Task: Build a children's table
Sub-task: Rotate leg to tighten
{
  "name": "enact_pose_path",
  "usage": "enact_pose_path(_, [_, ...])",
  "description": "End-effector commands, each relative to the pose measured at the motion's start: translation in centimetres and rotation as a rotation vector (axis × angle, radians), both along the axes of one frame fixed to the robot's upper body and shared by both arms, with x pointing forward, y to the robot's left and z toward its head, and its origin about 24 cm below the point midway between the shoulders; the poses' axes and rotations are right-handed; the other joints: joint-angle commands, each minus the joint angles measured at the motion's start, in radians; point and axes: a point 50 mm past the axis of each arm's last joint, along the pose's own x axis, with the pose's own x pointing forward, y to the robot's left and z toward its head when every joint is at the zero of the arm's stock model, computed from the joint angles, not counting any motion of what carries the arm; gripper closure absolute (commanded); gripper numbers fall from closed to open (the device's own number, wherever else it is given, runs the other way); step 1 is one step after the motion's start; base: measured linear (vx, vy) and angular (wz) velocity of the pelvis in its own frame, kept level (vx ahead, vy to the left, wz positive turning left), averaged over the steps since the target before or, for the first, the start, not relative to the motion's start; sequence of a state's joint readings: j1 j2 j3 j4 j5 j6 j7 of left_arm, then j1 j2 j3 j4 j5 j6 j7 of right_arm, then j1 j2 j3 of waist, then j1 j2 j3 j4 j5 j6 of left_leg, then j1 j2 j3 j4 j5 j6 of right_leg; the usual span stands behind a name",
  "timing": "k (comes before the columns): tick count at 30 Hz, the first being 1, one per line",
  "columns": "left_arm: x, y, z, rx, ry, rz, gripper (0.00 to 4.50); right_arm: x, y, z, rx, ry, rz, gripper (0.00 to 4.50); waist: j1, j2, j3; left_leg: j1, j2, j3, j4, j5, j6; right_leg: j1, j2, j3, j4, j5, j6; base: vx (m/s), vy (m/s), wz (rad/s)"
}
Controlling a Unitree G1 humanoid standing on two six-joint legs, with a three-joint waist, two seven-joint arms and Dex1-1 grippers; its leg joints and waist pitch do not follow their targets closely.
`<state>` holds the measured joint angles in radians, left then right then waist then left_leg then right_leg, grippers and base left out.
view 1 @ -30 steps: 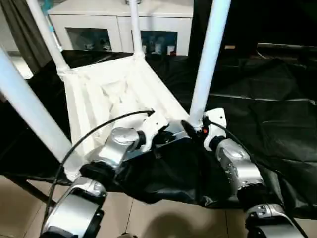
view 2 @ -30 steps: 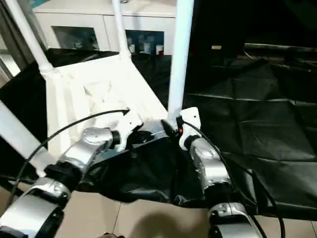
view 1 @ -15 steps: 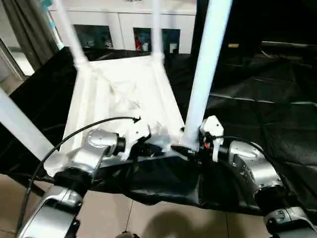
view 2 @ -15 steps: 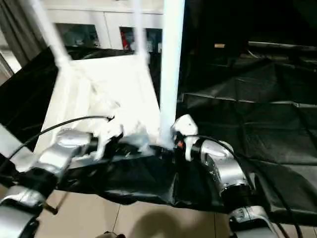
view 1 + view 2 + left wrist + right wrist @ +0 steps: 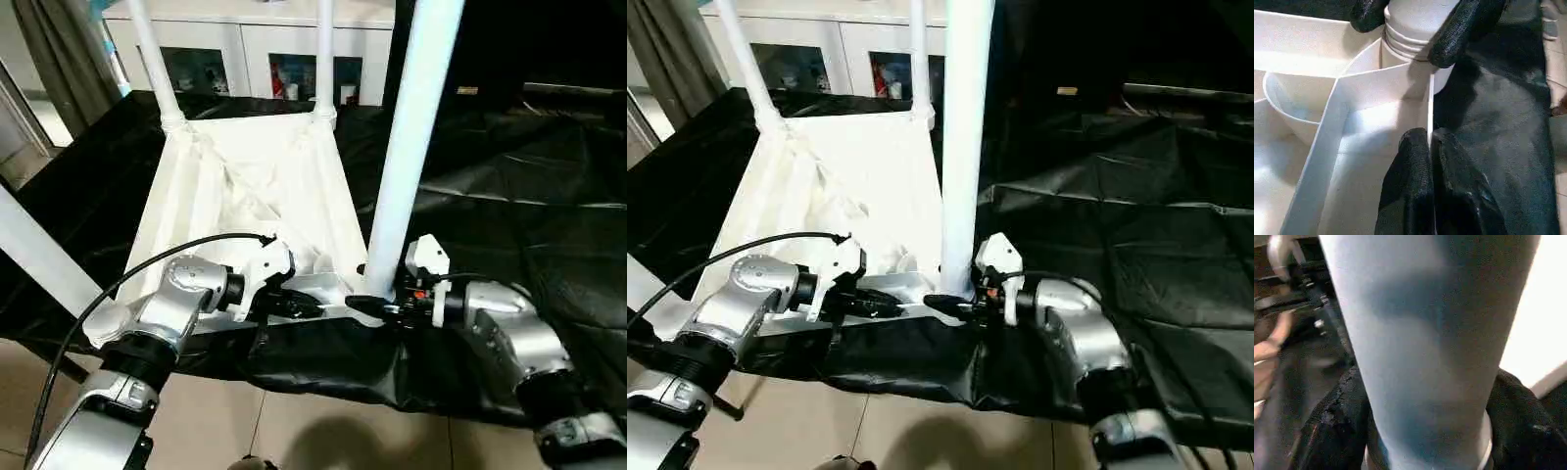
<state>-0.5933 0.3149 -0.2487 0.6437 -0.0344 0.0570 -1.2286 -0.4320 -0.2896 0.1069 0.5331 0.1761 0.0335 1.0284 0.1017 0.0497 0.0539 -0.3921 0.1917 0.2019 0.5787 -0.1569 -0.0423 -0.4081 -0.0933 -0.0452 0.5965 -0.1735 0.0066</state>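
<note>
Children's table (image 5: pixel 245 196) upturned, left gripper (image 5: pixel 312 307) pinching its rim, right gripper (image 5: pixel 361 303) clasping leg (image 5: pixel 407 147)

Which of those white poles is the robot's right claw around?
Find the upturned white table top on the black sheet. Four legs rise from its corners; the one meant is the near right leg, thickest-looking, with the right gripper around its base.
</note>
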Motion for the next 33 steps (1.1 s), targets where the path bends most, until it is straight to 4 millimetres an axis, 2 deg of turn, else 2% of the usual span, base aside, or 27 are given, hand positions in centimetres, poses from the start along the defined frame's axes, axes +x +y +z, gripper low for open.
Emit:
enact_pose_path(1, [1.1,-0.9,1.1,-0.065,-0.078,0.094,4.50,0.4,0.5,-0.9,-0.017,0.017,-0.110,1.81,-0.006,-0.017,-0.069,0.025,0.036,-0.016,-0.064,-0.248,0.044,0.039,-0.049,0.027,-0.066,-0.233,-0.244,0.000,0.000,0.00])
enact_pose_path(2, [1.7,-1.4,1.1,-0.059,-0.102,0.164,4.50,0.9,0.7,-1.6,-0.037,0.025,-0.236,1.82,-0.009,-0.020,-0.069,0.025,0.035,-0.019,-0.066,-0.262,0.028,0.042,-0.052,0.028,-0.070,-0.272,-0.231,0.000,0.000,0.00])
enact_pose_path(3, [1.9,-1.6,1.1,-0.060,-0.107,0.182,4.50,1.0,0.8,-1.8,-0.042,0.029,-0.273,1.82,-0.009,-0.020,-0.069,0.025,0.035,-0.019,-0.066,-0.262,0.028,0.042,-0.052,0.028,-0.070,-0.272,-0.231,0.000,0.000,0.00])
enact_pose_path(4, [2.1,-1.9,1.1,-0.062,-0.115,0.210,4.50,1.2,0.9,-2.1,-0.050,0.036,-0.328,1.82,-0.017,-0.018,-0.064,0.031,0.033,-0.020,-0.071,-0.303,0.006,0.036,-0.052,0.029,-0.078,-0.341,-0.209,0.000,0.000,0.00])
enact_pose_path(5, [2.6,-2.7,1.2,-0.072,-0.137,0.264,4.50,1.5,1.2,-2.7,-0.057,0.052,-0.430,1.82,-0.022,-0.018,-0.063,0.026,0.031,-0.023,-0.073,-0.313,-0.004,0.040,-0.052,0.028,-0.081,-0.379,-0.190,0.000,0.000,0.00])
enact_pose_path(7, [2.9,-3.5,1.3,-0.080,-0.155,0.305,4.50,1.6,1.6,-3.0,-0.065,0.063,-0.503,1.83,-0.022,-0.020,-0.061,0.037,0.031,-0.022,-0.073,-0.342,-0.011,0.030,-0.052,0.031,-0.092,-0.421,-0.172,0.000,0.000,0.00])
enact_pose_path(8, [3.1,-4.3,1.3,-0.081,-0.165,0.337,4.50,1.7,2.1,-3.3,-0.081,0.072,-0.552,1.83,-0.021,-0.016,-0.062,0.034,0.030,-0.024,-0.074,-0.340,-0.011,0.034,-0.054,0.031,-0.091,-0.425,-0.164,0.000,0.000,0.00])
enact_pose_path(11, [3.2,-5.3,1.3,-0.088,-0.170,0.357,4.50,1.7,3.1,-3.5,-0.073,0.088,-0.567,1.83,-0.022,-0.016,-0.064,0.033,0.029,-0.024,-0.075,-0.344,-0.004,0.033,-0.050,0.031,-0.094,-0.414,-0.155,0.000,0.000,0.00])
enact_pose_path(14, [3.0,-6.3,1.3,-0.111,-0.164,0.342,4.50,1.5,4.5,-3.2,-0.068,0.057,-0.485,1.83,-0.019,-0.013,-0.066,0.030,0.028,-0.024,-0.073,-0.332,0.008,0.035,-0.050,0.032,-0.091,-0.381,-0.157,0.000,0.000,0.00])
enact_pose_path(15, [2.9,-6.5,1.2,-0.115,-0.162,0.328,4.50,1.5,4.7,-2.9,-0.043,0.058,-0.466,1.27,-0.020,-0.014,-0.066,0.029,0.029,-0.023,-0.073,-0.328,0.010,0.036,-0.050,0.032,-0.091,-0.371,-0.159,0.000,0.000,0.00])
enact_pose_path(16, [2.7,-6.6,1.2,-0.117,-0.160,0.310,4.50,1.5,4.7,-2.7,-0.013,0.066,-0.450,1.13,-0.019,-0.014,-0.066,0.029,0.029,-0.023,-0.073,-0.326,0.014,0.036,-0.049,0.032,-0.089,-0.357,-0.163,0.000,0.000,0.00])
enact_pose_path(19, [2.5,-6.4,1.1,-0.119,-0.153,0.277,4.50,1.6,4.7,-2.0,0.028,0.065,-0.399,1.13,-0.019,-0.015,-0.067,0.027,0.028,-0.022,-0.072,-0.324,0.024,0.039,-0.048,0.032,-0.088,-0.348,-0.169,0.000,0.000,0.00])
enact_pose_path(20, [2.4,-6.3,1.1,-0.119,-0.149,0.264,4.50,1.6,4.6,-1.8,0.025,0.054,-0.377,0.79,-0.018,-0.014,-0.067,0.027,0.030,-0.022,-0.072,-0.314,0.027,0.038,-0.049,0.032,-0.087,-0.335,-0.174,0.000,0.000,0.00])
enact_pose_path(24, [1.7,-4.4,0.5,-0.061,-0.108,0.144,4.50,1.1,3.0,-0.7,-0.004,0.030,-0.164,0.65,-0.010,-0.017,-0.070,0.023,0.031,-0.018,-0.066,-0.272,0.054,0.045,-0.049,0.030,-0.079,-0.273,-0.193,0.000,0.000,0.00])
enact_pose_path(26, [1.5,-3.9,0.4,-0.050,-0.100,0.120,4.50,1.1,2.6,-0.5,-0.006,0.029,-0.133,0.65,-0.008,-0.019,-0.072,0.020,0.033,-0.018,-0.064,-0.254,0.063,0.049,-0.049,0.029,-0.073,-0.251,-0.202,0.000,0.000,0.00])
enact_pose_path(27, [1.4,-3.4,0.3,-0.038,-0.091,0.096,4.50,1.0,2.2,-0.3,-0.008,0.031,-0.101,0.65,-0.009,-0.016,-0.072,0.019,0.033,-0.017,-0.063,-0.243,0.066,0.045,-0.049,0.028,-0.072,-0.241,-0.208,0.000,0.000,0.00])
enact_pose_path(30, [1.1,-2.3,0.4,-0.025,-0.076,0.049,4.50,0.8,1.3,0.1,-0.020,0.031,-0.042,0.65,-0.007,-0.017,-0.074,0.018,0.035,-0.018,-0.061,-0.220,0.073,0.048,-0.049,0.026,-0.066,-0.208,-0.225,0.000,0.000,0.00])
enact_pose_path(31, [0.9,-1.5,0.6,-0.026,-0.056,0.013,4.50,0.5,0.5,0.3,-0.028,0.039,0.003,0.65,-0.008,-0.020,-0.076,0.019,0.036,-0.016,-0.058,-0.204,0.080,0.048,-0.046,0.026,-0.059,-0.163,-0.243,0.000,0.000,0.00])
enact_pose_path(33, [0.6,-0.8,0.7,-0.031,-0.035,-0.020,4.50,0.3,-0.1,0.5,-0.036,0.046,0.041,0.65,-0.006,-0.016,-0.078,0.020,0.036,-0.015,-0.054,-0.178,0.094,0.048,-0.046,0.025,-0.053,-0.111,-0.266,0.000,0.000,0.00])
